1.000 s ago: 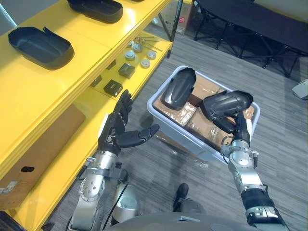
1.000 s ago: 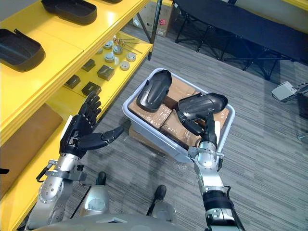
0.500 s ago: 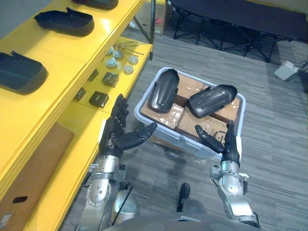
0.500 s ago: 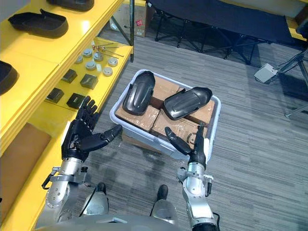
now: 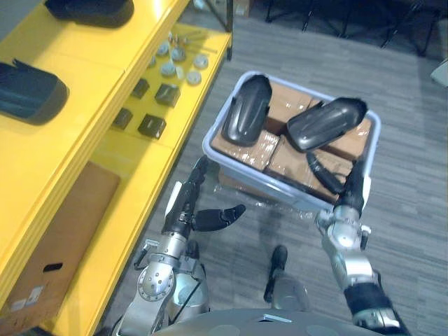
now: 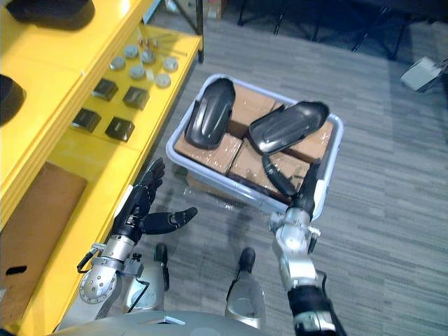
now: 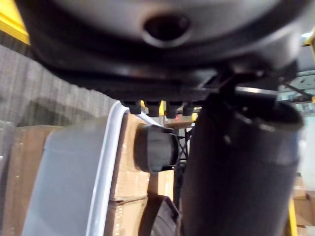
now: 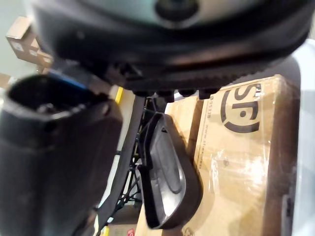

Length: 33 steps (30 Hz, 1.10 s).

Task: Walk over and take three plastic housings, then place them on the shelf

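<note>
A pale plastic bin stands on the floor, packed with cardboard boxes. Two dark plastic housings lie on the boxes: one at the bin's far left, one at its right, which also shows in the right wrist view. My right hand is open at the bin's near right rim, just below the right housing and holding nothing. My left hand is open over the floor left of the bin, thumb out. Two more housings rest on the yellow shelf's top board.
The yellow shelf runs along my left. Its lower board carries small dark blocks and round parts, with a flat cardboard sheet nearer me. Dark folding frames stand on the grey floor beyond the bin.
The view has shifted as I moved. My right hand opened to let go of the right housing and moved slightly down, by the bin's near rim. My left hand sank a little lower.
</note>
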Motion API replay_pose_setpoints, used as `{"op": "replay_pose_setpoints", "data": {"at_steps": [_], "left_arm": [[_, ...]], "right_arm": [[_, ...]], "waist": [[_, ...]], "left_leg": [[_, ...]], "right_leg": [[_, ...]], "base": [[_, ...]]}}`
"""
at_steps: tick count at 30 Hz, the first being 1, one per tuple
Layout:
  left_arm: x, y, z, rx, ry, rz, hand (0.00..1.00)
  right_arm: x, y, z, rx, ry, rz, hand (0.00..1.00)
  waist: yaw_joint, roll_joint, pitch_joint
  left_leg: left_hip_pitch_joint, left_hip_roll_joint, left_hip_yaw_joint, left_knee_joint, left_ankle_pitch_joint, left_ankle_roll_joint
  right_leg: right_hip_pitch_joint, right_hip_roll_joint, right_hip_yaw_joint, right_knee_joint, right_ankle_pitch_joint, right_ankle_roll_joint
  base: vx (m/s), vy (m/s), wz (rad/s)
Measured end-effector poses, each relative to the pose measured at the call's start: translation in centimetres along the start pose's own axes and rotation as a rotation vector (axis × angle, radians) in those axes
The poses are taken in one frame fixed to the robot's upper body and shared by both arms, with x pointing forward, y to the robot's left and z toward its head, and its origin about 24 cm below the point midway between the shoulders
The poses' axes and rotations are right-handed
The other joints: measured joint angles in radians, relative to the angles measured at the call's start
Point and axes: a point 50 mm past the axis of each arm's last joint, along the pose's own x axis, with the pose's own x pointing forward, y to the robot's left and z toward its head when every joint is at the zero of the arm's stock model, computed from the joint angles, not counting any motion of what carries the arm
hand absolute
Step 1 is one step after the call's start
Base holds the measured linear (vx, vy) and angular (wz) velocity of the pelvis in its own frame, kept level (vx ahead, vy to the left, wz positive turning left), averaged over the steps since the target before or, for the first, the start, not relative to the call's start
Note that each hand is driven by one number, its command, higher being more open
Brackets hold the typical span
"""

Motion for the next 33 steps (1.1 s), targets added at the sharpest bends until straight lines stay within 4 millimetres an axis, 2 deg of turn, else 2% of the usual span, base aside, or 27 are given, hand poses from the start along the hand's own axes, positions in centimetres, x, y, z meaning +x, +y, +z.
{"op": "replay_pose_setpoints", "data": {"at_steps": [4, 7, 9, 10, 12, 14, 17, 24, 29, 33], "left_arm": [[1.0, -0.7, 0.8, 0.019, -0.046, -0.051, 1.00], [2.0, -1.4, 1.3, 0.020, -0.081, -0.084, 1.00], [2.7, -1.6, 1.1, 0.023, -0.096, -0.083, 1.00], [2.8, -1.6, 1.0, 0.021, -0.092, -0.078, 1.00], [2.7, -1.6, 0.3, 0.020, -0.063, -0.059, 1.00], [2.7, -1.6, -0.3, 0.050, -0.041, -0.057, 1.00], [2.6, -1.7, -0.6, 0.051, -0.028, -0.047, 1.00], [2.9, -1.9, -0.4, 0.044, -0.040, -0.042, 1.00], [3.0, -2.6, -0.3, 0.013, -0.045, -0.042, 1.00], [3.0, -3.1, -0.4, 0.004, -0.042, -0.053, 1.00]], "right_arm": [[3.4, -0.4, 1.9, -0.024, -0.020, -0.071, 1.00], [5.7, -1.1, 3.6, -0.118, -0.063, -0.095, 1.00], [7.7, -1.7, 6.4, -0.234, -0.160, -0.114, 1.00], [8.1, -1.8, 7.3, -0.250, -0.187, -0.121, 1.00], [9.7, -2.5, 10.6, -0.271, -0.265, -0.155, 1.00], [10.6, -2.9, 12.2, -0.284, -0.266, -0.193, 1.00], [11.6, -4.1, 12.9, -0.248, -0.199, -0.253, 1.00], [12.6, -6.3, 12.1, -0.173, -0.004, -0.378, 1.00], [12.8, -8.2, 12.6, -0.148, 0.028, -0.465, 1.00], [13.0, -8.3, 13.3, -0.159, -0.006, -0.434, 1.00]], "waist": [[0.008, 0.015, 0.048], [0.020, 0.019, 0.053], [0.024, 0.031, 0.084], [0.024, 0.034, 0.090], [0.026, 0.037, 0.099], [0.033, 0.038, 0.113], [0.052, 0.040, 0.117], [0.057, 0.082, 0.145], [0.052, 0.098, 0.153], [0.045, 0.102, 0.154]], "left_leg": [[-0.034, -0.005, -0.022, 0.014, 0.004, 0.002], [-0.086, -0.005, -0.035, 0.043, -0.001, 0.005], [-0.106, -0.003, -0.044, 0.081, -0.018, 0.010], [-0.115, -0.003, -0.047, 0.093, -0.024, 0.012], [-0.163, -0.002, -0.055, 0.141, -0.042, 0.015], [-0.176, -0.001, -0.062, 0.163, -0.052, 0.019], [-0.203, -0.002, -0.071, 0.190, -0.062, 0.021], [-0.233, -0.005, -0.092, 0.209, -0.063, 0.023], [-0.239, -0.004, -0.090, 0.208, -0.060, 0.025], [-0.238, -0.004, -0.089, 0.206, -0.059, 0.027]], "right_leg": [[-0.014, -0.002, -0.013, 0.004, 0.009, 0.003], [-0.044, -0.002, -0.019, 0.007, 0.013, 0.005], [-0.048, -0.001, -0.021, 0.019, 0.013, 0.005], [-0.051, -0.001, -0.022, 0.022, 0.013, 0.005], [-0.080, -0.001, -0.021, 0.028, 0.014, 0.007], [-0.084, -0.001, -0.022, 0.039, 0.014, 0.007], [-0.094, -0.001, -0.028, 0.040, 0.014, 0.007], [-0.104, -0.002, -0.048, 0.052, 0.014, 0.007], [-0.114, -0.003, -0.046, 0.056, 0.014, 0.007], [-0.116, -0.003, -0.045, 0.058, 0.014, 0.007]], "base": [[-0.02, 0.014, 0.16], [0.01, 0.017, 0.10], [-0.01, 0.029, 0.04], [-0.05, 0.054, 0.00], [-0.05, 0.055, 0.02], [-0.03, 0.046, 0.04], [-0.03, 0.037, 0.07], [-0.01, 0.016, 0.06], [0.00, 0.000, 0.00], [0.00, 0.000, 0.00]]}}
